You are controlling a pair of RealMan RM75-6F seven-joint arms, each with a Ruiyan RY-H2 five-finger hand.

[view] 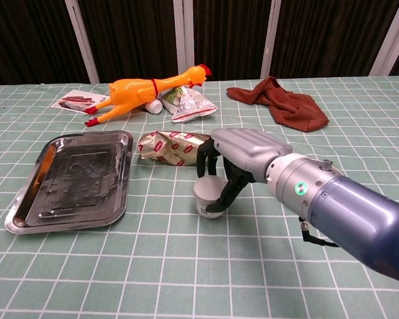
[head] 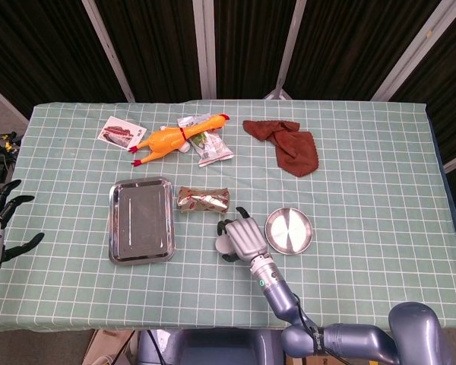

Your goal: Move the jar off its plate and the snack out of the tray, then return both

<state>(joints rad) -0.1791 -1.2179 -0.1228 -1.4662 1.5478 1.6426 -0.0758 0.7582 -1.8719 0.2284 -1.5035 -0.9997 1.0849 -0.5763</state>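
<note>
The small white jar [view: 204,198] stands on the tablecloth left of its round metal plate [head: 289,230]. My right hand [view: 243,156] is wrapped around the jar, with fingers [view: 203,161] on the far side and the thumb on the near side. In the head view this hand [head: 244,237] covers part of the jar [head: 223,242]. The foil-wrapped snack [view: 168,147] lies on the cloth just right of the empty steel tray [view: 73,179], outside it. My left hand [head: 0,222] hangs off the table's left edge, fingers spread and holding nothing.
At the back lie a rubber chicken [head: 175,138], a green snack bag [head: 210,146], a printed card [head: 121,131] and a crumpled brown cloth [head: 289,146].
</note>
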